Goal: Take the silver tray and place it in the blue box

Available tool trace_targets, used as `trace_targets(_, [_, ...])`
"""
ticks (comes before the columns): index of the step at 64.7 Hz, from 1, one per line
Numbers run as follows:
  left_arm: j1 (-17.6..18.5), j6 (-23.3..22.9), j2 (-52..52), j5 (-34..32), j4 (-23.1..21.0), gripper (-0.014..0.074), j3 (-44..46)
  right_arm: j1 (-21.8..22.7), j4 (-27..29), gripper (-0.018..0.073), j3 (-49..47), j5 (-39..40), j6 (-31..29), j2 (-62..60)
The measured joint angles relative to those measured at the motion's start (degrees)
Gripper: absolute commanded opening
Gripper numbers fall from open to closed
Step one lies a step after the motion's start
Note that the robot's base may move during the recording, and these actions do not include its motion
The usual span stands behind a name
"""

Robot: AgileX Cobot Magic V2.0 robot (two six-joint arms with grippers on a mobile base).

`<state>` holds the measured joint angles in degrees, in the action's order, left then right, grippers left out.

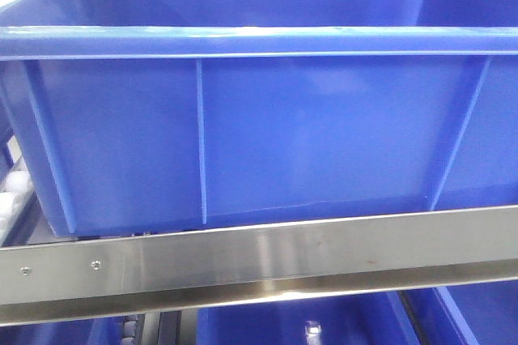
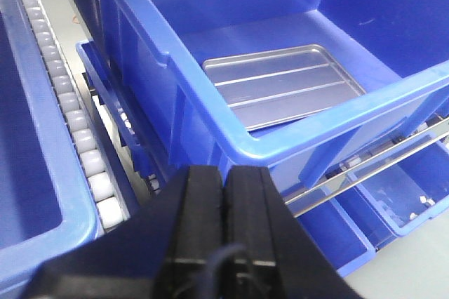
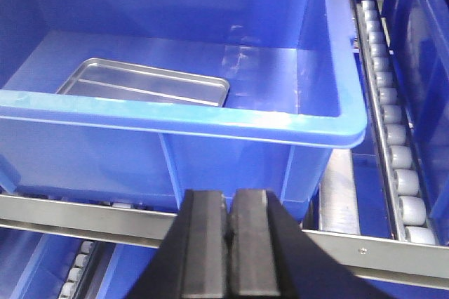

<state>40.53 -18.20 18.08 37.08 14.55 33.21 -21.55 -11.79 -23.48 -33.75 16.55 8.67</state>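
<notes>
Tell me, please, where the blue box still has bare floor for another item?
In the blue box, the floor is bare between the silver tray and the wall nearest the rollers, and behind the tray. The tray's side is taken.

Light is bright, even and cool, seemingly from overhead. The box (image 1: 259, 118) glows saturated blue; its front wall carries soft whitish reflections in the front view, and its rim catches pale glints. The steel rail (image 1: 259, 260) there shows a smeared bright streak along its lower edge. The tray (image 2: 284, 83) shines pale silver with mild glare in the left wrist view. Both dark grippers, left (image 2: 224, 229) and right (image 3: 229, 243), sit close and soft-focused. All views are slightly grainy; shadows stay faint.
</notes>
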Motion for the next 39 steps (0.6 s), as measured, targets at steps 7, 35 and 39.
trace_targets(7, [0.0,0.0,0.0,0.0,0.0,-0.0097,0.0,0.0,0.0,0.0055,0.0,0.1,0.0,0.0])
trace_targets(35, [-3.9,0.9,-2.5,-1.6,-5.7,-0.0097,-3.6,0.0,0.0,0.0055,0.0,0.2,0.0,0.0])
trace_targets(39, [-7.4,4.2,-4.7,-4.4,-7.6,-0.0097,-6.0,0.0,0.0,0.0055,0.0,0.2,-0.1,0.0])
